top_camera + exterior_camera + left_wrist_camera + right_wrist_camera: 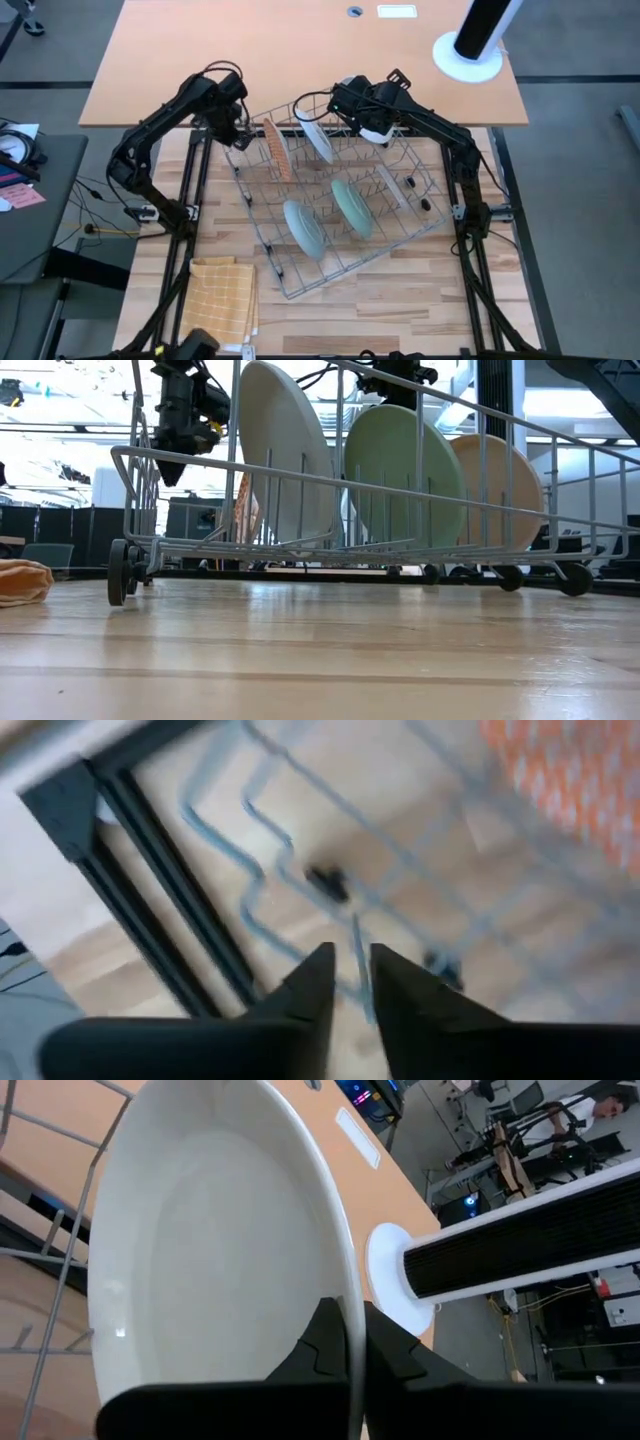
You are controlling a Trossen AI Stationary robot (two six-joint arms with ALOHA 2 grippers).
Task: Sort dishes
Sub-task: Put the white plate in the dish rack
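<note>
A grey wire rack (400,235) stands askew on the wooden table. An orange-red patterned plate (277,150), two pale teal plates (303,228) (352,208) and a beige plate (500,490) stand on edge between its wires. My right gripper (352,1345) is shut on a white plate (210,1250) over the rack's far edge (318,135). Whether that plate's lower edge rests in the rack is hidden. My left gripper (352,965) sits at the rack's far left corner (240,135), closed around a rack wire. My left gripper has a thin wire of the rack (357,945) between its two fingertips, at the far left corner near the top rail (150,455). The fingers point down from above. The view is blurred, so the hold itself shows no further. My right gripper pinches the white plate's rim (350,1295) between its two fingers, one on the hollow face and one on the back. The fingers come slanting down from the table's far right. The plate stands on edge, tilted.
A folded yellow checked cloth (222,290) lies at the near left beside the rack. A black post on a white round base (468,50) stands far right on the tan tabletop. Black frame rails (195,200) run along both sides of the table.
</note>
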